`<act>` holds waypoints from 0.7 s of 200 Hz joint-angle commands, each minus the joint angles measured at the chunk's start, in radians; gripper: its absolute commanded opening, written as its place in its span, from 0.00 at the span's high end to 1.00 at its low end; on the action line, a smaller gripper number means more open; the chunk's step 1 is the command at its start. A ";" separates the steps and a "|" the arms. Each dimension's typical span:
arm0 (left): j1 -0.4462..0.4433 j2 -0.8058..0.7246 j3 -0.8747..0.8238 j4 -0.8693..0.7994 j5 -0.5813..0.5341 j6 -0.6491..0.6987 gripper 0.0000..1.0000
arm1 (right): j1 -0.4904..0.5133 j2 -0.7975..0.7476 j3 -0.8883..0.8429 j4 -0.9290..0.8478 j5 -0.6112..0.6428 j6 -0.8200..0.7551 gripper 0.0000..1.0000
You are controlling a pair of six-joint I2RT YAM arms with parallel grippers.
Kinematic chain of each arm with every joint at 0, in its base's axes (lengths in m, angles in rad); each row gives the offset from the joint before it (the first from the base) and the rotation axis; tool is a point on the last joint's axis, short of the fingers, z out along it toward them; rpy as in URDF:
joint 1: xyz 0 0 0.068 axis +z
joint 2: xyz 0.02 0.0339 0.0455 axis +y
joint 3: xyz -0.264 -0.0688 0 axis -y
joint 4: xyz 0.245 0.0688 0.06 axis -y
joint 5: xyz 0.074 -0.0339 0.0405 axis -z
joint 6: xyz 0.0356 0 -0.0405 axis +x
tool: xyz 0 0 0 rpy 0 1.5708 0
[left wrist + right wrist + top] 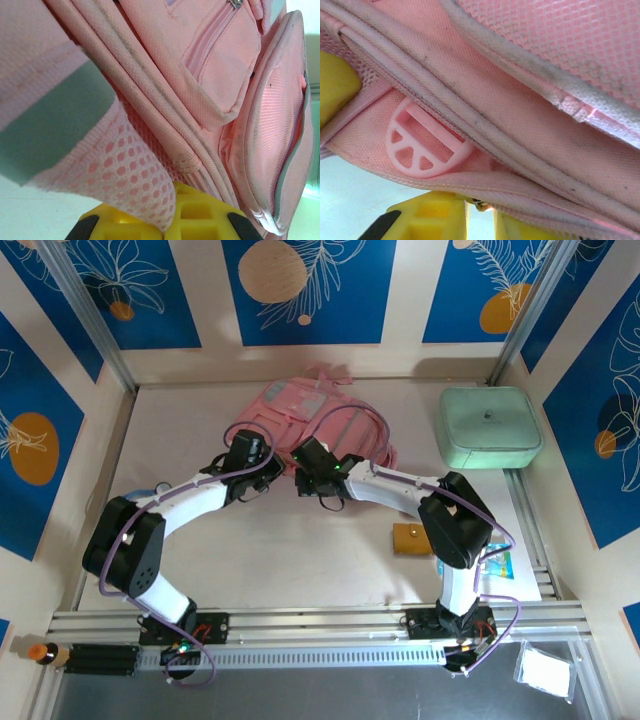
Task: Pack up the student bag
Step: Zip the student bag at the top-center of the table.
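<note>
Student bag (318, 405) lies far-centre on the table (300, 570). It looks soft, light and limp, so it will likely sag. Left gripper (170, 220) is clamped on its mesh edge. Right gripper (480, 215) presses the near seam — grip state unclear. Best holds — piped seams, straps.

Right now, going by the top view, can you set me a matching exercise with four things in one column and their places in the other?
Things:
1. student bag
2. mint-green case
3. small tan piece
4. clear plastic packet

Places:
A. far right corner of the table
B. off the table, past its near right corner
C. far middle of the table
D. on the table, near right part

Pairs: 1-C, 2-A, 3-D, 4-B
</note>
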 commanded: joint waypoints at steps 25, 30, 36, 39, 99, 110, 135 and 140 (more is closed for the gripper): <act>0.001 -0.034 0.040 0.004 0.064 0.031 1.00 | -0.012 -0.001 0.010 0.018 0.093 -0.006 0.85; 0.003 -0.036 0.039 0.001 0.061 0.032 1.00 | -0.012 -0.006 0.004 0.015 0.097 -0.005 0.85; 0.006 -0.038 0.037 -0.003 0.056 0.033 1.00 | -0.012 -0.014 -0.007 0.012 0.104 -0.003 0.85; 0.008 -0.039 0.036 -0.004 0.053 0.036 1.00 | -0.012 -0.019 -0.012 0.011 0.107 -0.002 0.85; 0.050 -0.052 0.001 -0.008 0.039 0.047 1.00 | -0.037 -0.169 -0.189 -0.065 0.219 0.048 0.86; 0.056 -0.051 -0.002 -0.012 0.040 0.051 1.00 | -0.045 -0.201 -0.224 -0.077 0.238 0.055 0.88; 0.063 -0.050 -0.007 -0.011 0.042 0.056 1.00 | -0.060 -0.249 -0.289 -0.096 0.288 0.097 0.89; 0.063 -0.051 -0.007 -0.010 0.043 0.055 1.00 | -0.063 -0.254 -0.298 -0.085 0.284 0.094 0.89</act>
